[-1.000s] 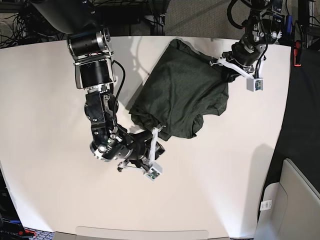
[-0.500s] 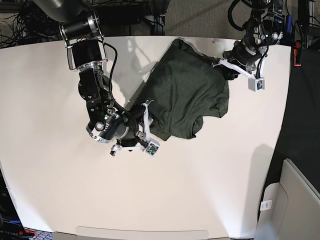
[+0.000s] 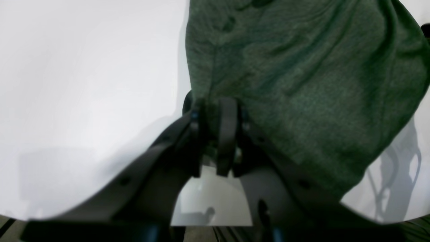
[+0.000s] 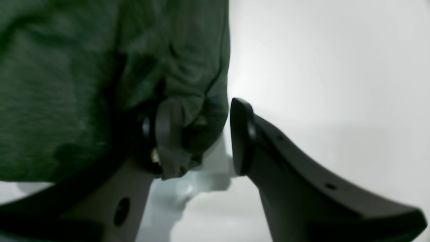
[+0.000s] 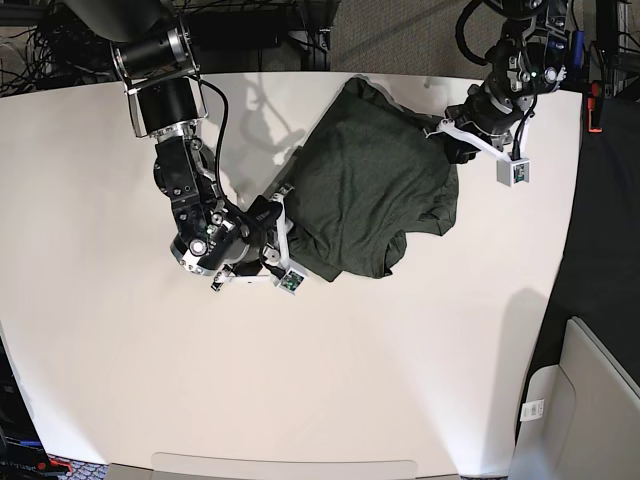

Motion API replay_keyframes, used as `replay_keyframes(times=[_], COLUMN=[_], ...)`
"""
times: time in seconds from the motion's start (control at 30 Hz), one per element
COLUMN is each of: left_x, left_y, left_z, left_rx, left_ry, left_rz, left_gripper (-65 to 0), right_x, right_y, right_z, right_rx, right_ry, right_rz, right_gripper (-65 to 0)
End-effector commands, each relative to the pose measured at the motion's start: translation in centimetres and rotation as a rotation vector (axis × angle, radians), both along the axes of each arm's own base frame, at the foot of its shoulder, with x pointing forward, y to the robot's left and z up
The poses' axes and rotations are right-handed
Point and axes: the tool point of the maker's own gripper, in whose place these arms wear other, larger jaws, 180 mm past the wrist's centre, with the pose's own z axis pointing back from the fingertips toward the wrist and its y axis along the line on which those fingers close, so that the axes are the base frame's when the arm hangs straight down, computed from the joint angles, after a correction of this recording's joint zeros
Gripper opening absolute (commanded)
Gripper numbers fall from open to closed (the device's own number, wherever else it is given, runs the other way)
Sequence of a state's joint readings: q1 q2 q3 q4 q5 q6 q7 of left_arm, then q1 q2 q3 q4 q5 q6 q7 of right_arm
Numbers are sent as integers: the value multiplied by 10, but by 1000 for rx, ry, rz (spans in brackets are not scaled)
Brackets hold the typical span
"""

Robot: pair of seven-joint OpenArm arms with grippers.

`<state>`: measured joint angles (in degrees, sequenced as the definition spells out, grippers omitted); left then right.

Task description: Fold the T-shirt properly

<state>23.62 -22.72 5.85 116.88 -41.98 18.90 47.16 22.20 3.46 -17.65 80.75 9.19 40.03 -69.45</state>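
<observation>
The dark olive-green T-shirt (image 5: 372,185) lies bunched on the white table (image 5: 120,380), right of centre toward the back. My left gripper (image 5: 450,143) is at its right back corner. In the left wrist view it (image 3: 215,114) is shut on a pinch of the T-shirt (image 3: 302,74). My right gripper (image 5: 288,212) is at the shirt's left edge. In the right wrist view it (image 4: 203,107) is open. A hemmed fold of the T-shirt (image 4: 67,84) lies between the fingers, with one finger (image 4: 167,134) in front of it; the other finger (image 4: 241,134) stands apart from the cloth.
The table's right edge (image 5: 572,220) borders dark floor. A pale grey box (image 5: 590,400) stands at the bottom right. Cables and stands (image 5: 300,30) run behind the back edge. Both arm bases reach in from the back.
My right arm has swung from the shirt's front left corner toward the back, along its left edge, and the cloth there has bunched inward. My left arm has barely moved.
</observation>
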Motion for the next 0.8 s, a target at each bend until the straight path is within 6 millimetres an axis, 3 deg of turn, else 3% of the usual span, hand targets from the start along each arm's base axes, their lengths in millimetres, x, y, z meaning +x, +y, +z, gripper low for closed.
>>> replay_keyframes(times=[0.0, 0.2, 0.3, 0.57, 0.77], left_x=[5, 5, 4, -1, -2], left_y=[1, 1, 0, 1, 5], left_z=[8, 8, 8, 5, 5], left_rx=[5, 3, 3, 3, 11], left_ry=[-33, -31, -31, -23, -22], left_rz=[-3, -3, -3, 0, 9], left_gripper=[-576, -576, -578, -579, -579], right_x=[12, 21, 28, 47, 36], right_y=[6, -3, -1, -45, -44], right_z=[14, 15, 24, 41, 47], right_rx=[26, -22, 14, 112, 146], right_ry=[-37, -71, -113, -139, -112], right_rz=[3, -14, -21, -233, -225], right_gripper=[-414, -607, -606, -607, -573])
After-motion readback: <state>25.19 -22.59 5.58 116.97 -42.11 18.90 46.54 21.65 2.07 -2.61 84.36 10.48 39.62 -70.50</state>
